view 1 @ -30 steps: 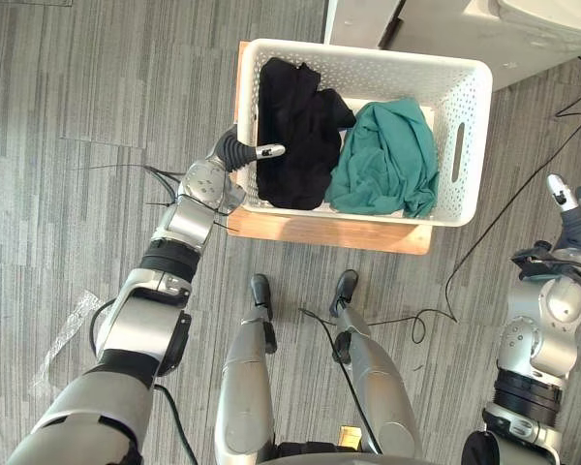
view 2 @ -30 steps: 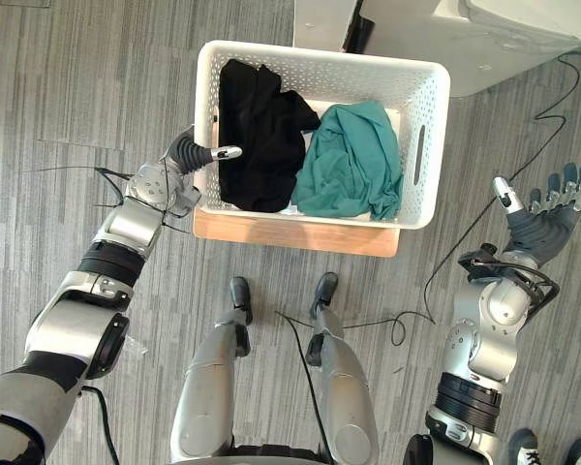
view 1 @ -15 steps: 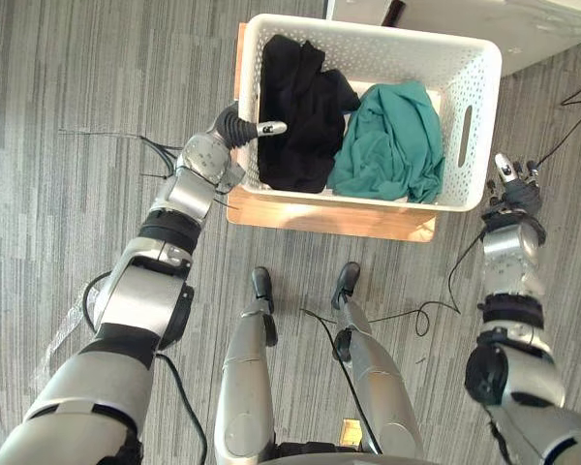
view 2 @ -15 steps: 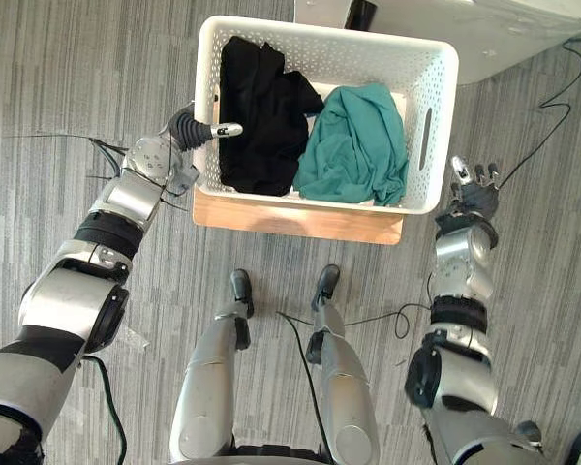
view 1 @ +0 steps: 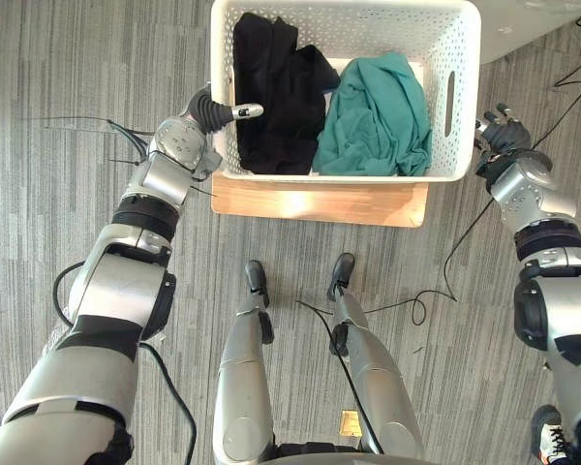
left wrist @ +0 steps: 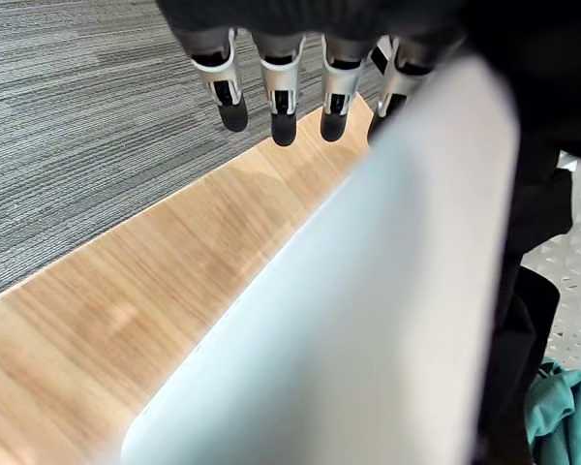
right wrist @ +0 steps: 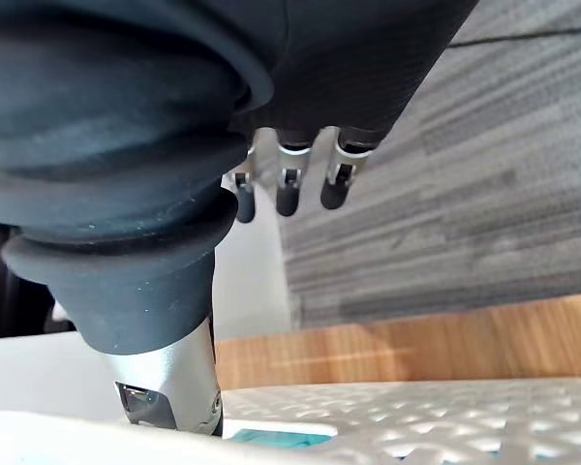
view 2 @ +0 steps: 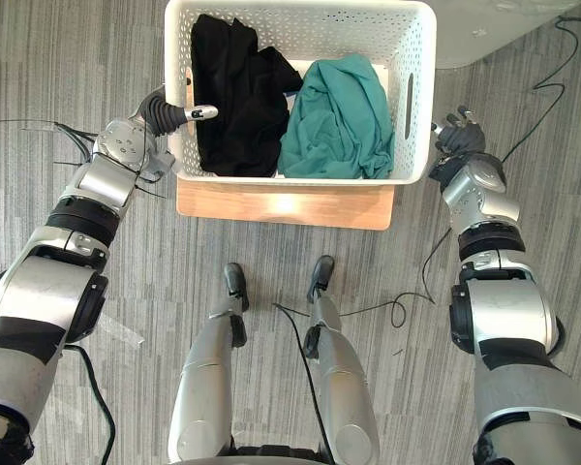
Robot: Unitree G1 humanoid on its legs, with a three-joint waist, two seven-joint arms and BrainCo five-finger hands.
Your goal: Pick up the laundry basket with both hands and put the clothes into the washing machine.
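One laundry basket [view 1: 468, 58], one black garment [view 1: 271, 87], one teal garment [view 1: 373, 107], one wooden board [view 1: 320, 203].

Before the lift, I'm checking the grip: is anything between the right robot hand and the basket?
Nothing visible does. The right robot hand is close beside the right wall of the basket, with no object between them. The left robot hand is at the left wall, thumb over the rim.

The left hand [view 1: 206, 109] spreads its thumb away from straight fingers [left wrist: 283, 97], while the right hand [view 1: 504, 134] has relaxed fingers.
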